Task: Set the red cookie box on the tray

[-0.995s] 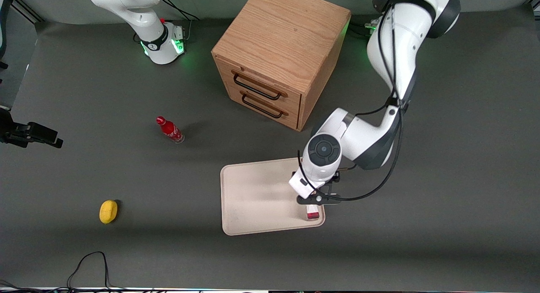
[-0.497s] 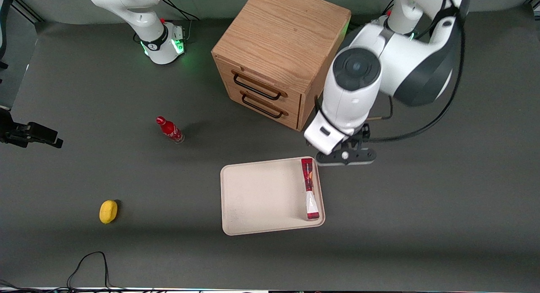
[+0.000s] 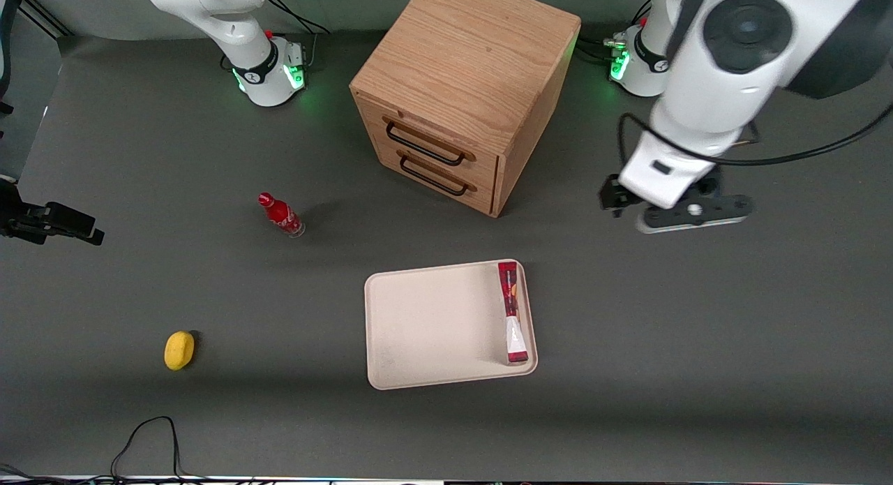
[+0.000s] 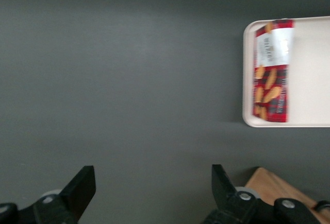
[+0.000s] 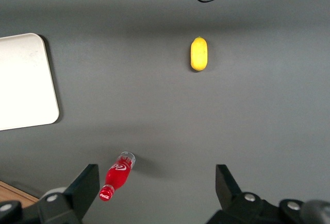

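Lying flat in the tray (image 3: 432, 331), the red cookie box (image 3: 511, 312) runs along the rim at the working arm's end, white section nearer the front camera. Gripper (image 3: 687, 216) hangs high over bare table, well apart from the tray, beside the wooden drawer cabinet (image 3: 460, 87). Small red bottle (image 3: 280, 214) and yellow lemon (image 3: 179, 349) sit toward the parked arm's end.

Left wrist view: fingers (image 4: 80, 188) spread wide, nothing between them; box (image 4: 272, 70) against the tray (image 4: 309, 80) rim.

Right wrist view: bottle (image 5: 117, 175), lemon (image 5: 198, 53), tray corner (image 5: 23, 82).
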`<state>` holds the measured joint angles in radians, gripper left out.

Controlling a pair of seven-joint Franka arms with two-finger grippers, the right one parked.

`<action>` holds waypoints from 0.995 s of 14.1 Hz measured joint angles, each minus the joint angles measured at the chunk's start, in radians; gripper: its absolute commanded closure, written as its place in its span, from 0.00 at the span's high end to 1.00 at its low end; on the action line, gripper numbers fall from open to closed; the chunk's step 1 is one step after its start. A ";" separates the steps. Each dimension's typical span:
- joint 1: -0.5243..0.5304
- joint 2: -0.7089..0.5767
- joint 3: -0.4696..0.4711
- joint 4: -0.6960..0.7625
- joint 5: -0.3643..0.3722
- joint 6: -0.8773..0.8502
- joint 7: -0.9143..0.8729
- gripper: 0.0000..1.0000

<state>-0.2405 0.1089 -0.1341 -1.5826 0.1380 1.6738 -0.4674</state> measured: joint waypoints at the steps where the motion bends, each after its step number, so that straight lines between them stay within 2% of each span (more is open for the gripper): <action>1: 0.039 -0.016 0.001 -0.017 -0.009 0.000 0.049 1.00; 5: 0.188 -0.042 0.004 -0.037 -0.052 -0.013 0.256 1.00; 7: 0.230 -0.056 0.004 -0.052 -0.060 -0.013 0.307 1.00; 10: 0.265 -0.069 0.008 -0.067 -0.062 -0.013 0.361 1.00; 14: 0.227 -0.072 0.124 -0.070 -0.087 -0.012 0.460 1.00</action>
<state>-0.0131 0.0367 -0.0101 -1.6524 0.0512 1.6613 -0.0073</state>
